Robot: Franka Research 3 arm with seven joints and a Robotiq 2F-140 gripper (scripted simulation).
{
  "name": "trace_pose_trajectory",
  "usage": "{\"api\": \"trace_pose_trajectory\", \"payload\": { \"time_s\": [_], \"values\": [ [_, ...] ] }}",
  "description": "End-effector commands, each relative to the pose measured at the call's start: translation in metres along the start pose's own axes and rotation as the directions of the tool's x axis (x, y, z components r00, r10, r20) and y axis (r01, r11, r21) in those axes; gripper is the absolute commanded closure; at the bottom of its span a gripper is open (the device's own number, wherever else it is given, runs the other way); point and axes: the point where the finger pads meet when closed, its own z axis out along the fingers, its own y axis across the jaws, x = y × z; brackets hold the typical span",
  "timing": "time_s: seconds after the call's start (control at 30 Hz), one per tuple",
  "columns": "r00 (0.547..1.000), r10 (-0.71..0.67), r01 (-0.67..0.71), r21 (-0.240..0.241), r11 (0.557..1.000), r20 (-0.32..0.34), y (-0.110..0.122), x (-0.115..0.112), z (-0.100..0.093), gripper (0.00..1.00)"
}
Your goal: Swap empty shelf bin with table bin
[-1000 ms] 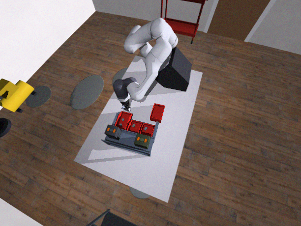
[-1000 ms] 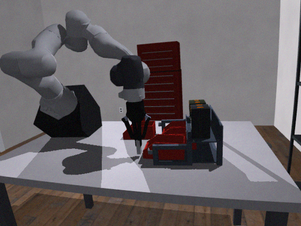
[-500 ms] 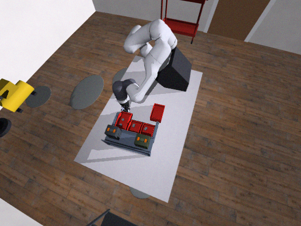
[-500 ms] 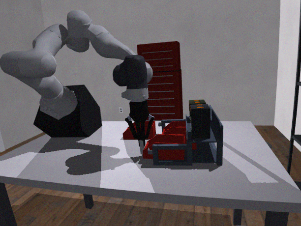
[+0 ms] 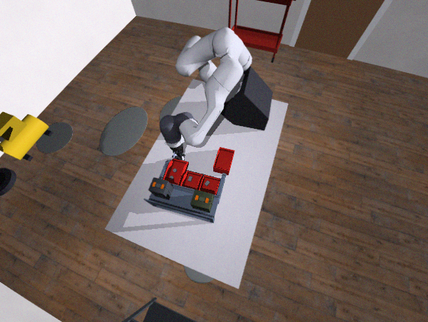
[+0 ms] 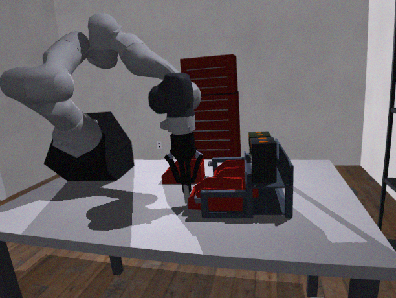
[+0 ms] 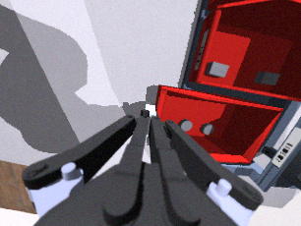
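From the top, the empty bin (image 5: 224, 160) is seen out on the worktop (image 5: 241, 224) (image 6: 155, 240), apart from the shelf (image 5: 182, 208) (image 6: 288, 194).

In the exterior view, the fingers (image 6: 186, 194) are closed on nothing at the filled bin's (image 5: 177, 171) (image 6: 197, 197) (image 7: 216, 110) front.

At the wrist, final seating seems in hand; a gentle inward push is probably needed.

- A dark grey case (image 5: 161, 188) (image 6: 263, 162) with orange patches on top, upright.
- A dark green case (image 5: 202, 204) (image 6: 253, 134), also orange-patched, apart from the grey one.
- A tall red drawer cabinet (image 6: 217, 114) against the wall.
- A white outlet (image 6: 158, 144) left of it.
- A red cart (image 5: 257, 39) near a brown door (image 5: 332, 21).
- A yellow object (image 5: 24, 138), partly cut off.
- A black rack (image 6: 389, 183) at the right edge.
- Plank flooring (image 5: 315, 210) (image 6: 71, 275) (image 7: 14, 189).
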Motion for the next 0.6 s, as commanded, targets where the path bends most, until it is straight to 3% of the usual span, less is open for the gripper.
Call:
{"api": "trace_pose_trajectory", "payload": {
  "time_s": [0.0,0.57],
  "values": [
    [1.000,0.003,-0.003,0.002,1.000,0.003,0.0007,-0.0009,-0.0001,1.00],
    [1.000,0.003,-0.003,0.002,1.000,0.003,0.0105,-0.0010,-0.0002,1.00]
  ]
}}
